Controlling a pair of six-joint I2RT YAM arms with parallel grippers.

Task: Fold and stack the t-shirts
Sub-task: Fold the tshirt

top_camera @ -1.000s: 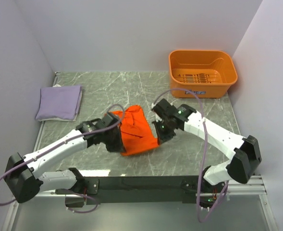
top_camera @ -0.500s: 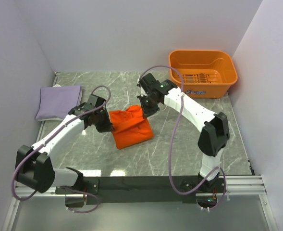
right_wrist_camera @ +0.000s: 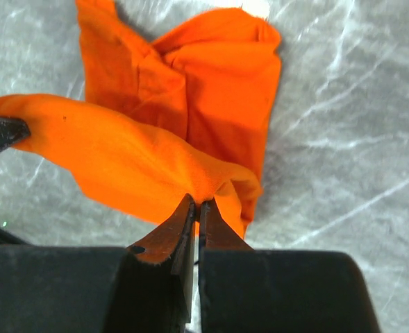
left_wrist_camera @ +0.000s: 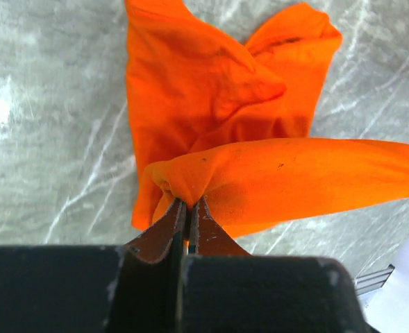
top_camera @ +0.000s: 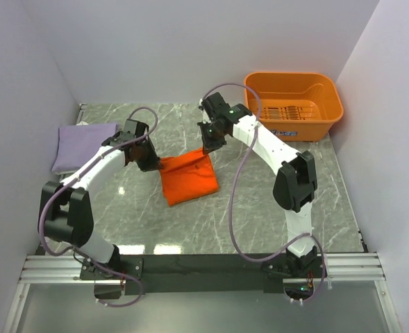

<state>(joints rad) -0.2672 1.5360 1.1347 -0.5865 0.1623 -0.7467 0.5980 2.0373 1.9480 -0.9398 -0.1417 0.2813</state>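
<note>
now, left gripper (left_wrist_camera: 189,202): fingers pressed together, pinching a bunched corner of the orange t-shirt (top_camera: 188,182) at its left end
right gripper (right_wrist_camera: 195,201): fingers pressed together too, pinching the opposite corner of the same top edge
orange t-shirt: near the middle of the table (top_camera: 260,201); top edge pulled into a band between the two grippers, rest of the cloth trailing toward the near edge and lying creased on the marble
wrist views: each shows the stretched band running off to the other gripper's tip at the frame edge, with the folded body of the shirt on the table beyond
lavender t-shirt (top_camera: 85,147): folded flat at the far left of the table, well apart from the orange one
basket (top_camera: 292,76): orange plastic, far right corner, nothing held over it
change, arms: a second ago both grippers sat lower, nearer the bases; since then both have reached toward the far wall, the right arm now much more extended
change, orange t-shirt: it was a crumpled heap closer to the near edge; now dragged farther back and a little left, its top edge straighter and the body flatter
unchanged: lavender t-shirt and basket in the same spots; both grips on the shirt throughout
</note>
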